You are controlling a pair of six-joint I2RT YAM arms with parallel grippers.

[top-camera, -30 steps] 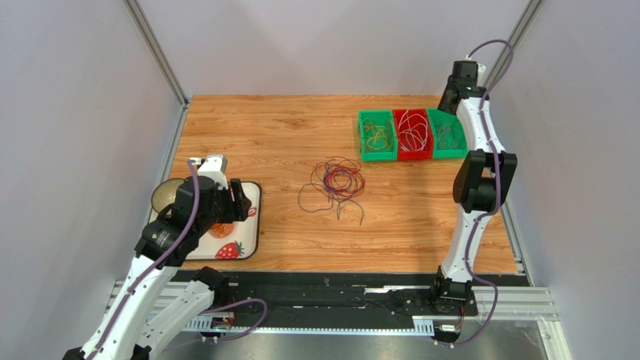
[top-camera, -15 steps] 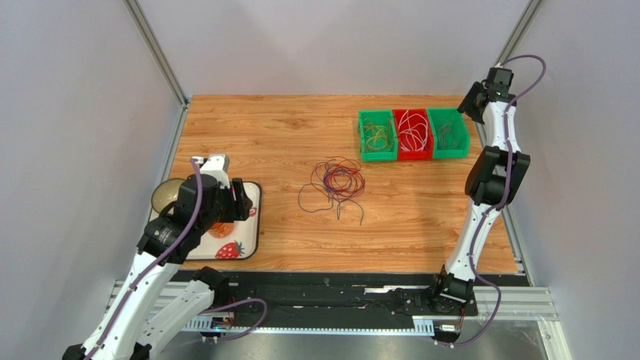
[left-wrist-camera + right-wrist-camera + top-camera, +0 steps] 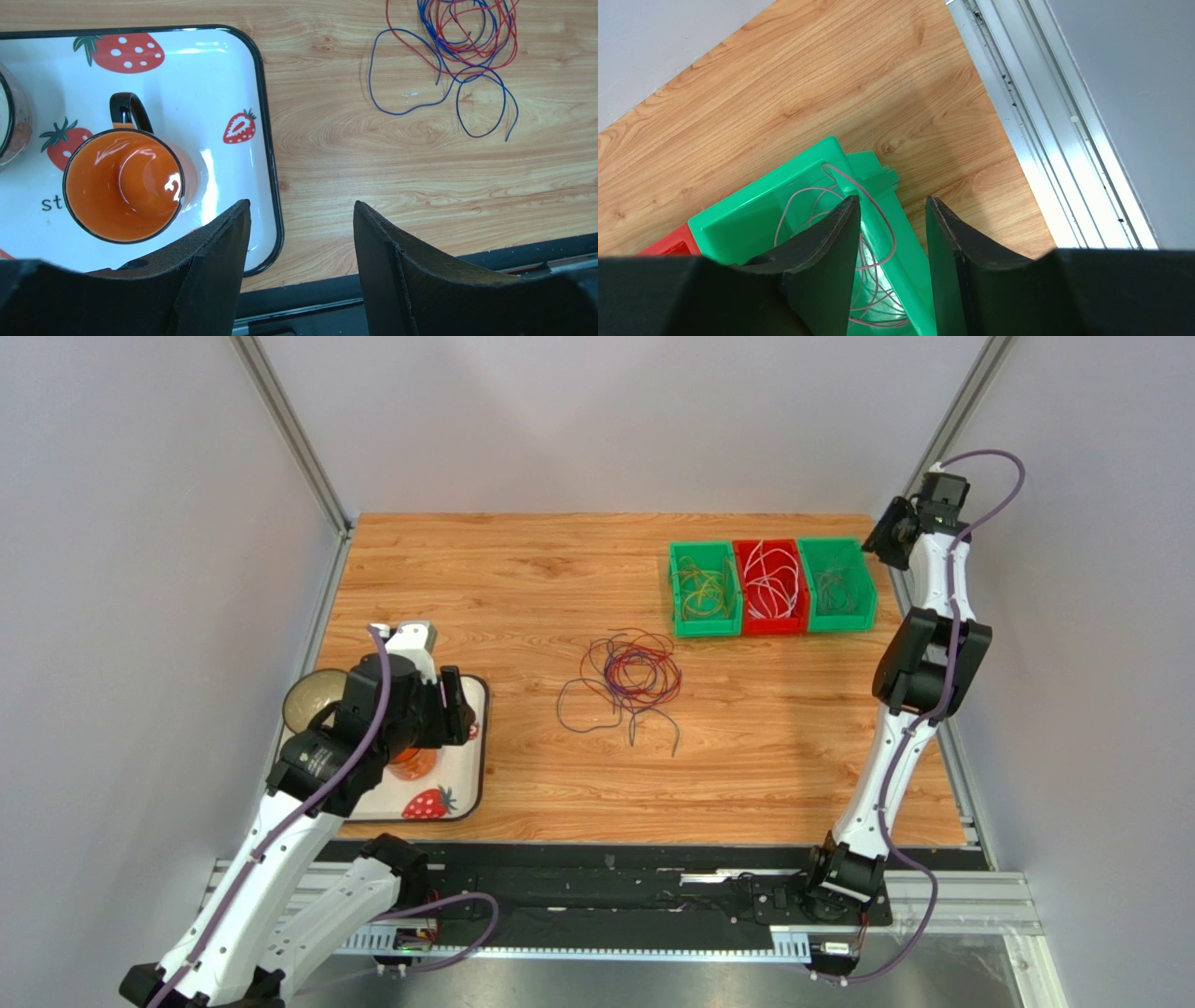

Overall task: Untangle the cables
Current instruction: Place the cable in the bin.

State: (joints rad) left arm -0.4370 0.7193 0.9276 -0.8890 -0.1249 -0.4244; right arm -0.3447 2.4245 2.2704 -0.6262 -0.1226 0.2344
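I see the cables (image 3: 627, 676) in a loose red and blue tangle on the surface (image 3: 533, 588), well to the right of the tray (image 3: 238, 84). My left gripper (image 3: 298, 231) hangs spread and empty over the tray's near right corner, beside the orange mug (image 3: 123, 185). On the tray I can read only "st" among the printed strawberries. My right gripper (image 3: 891, 231), far right of the tray, is parted and empty above a green bin (image 3: 738, 220).

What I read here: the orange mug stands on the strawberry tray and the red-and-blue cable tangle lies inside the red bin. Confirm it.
No. The top view shows the cable tangle lying on the table, outside the red bin. The orange mug does stand on the strawberry tray.
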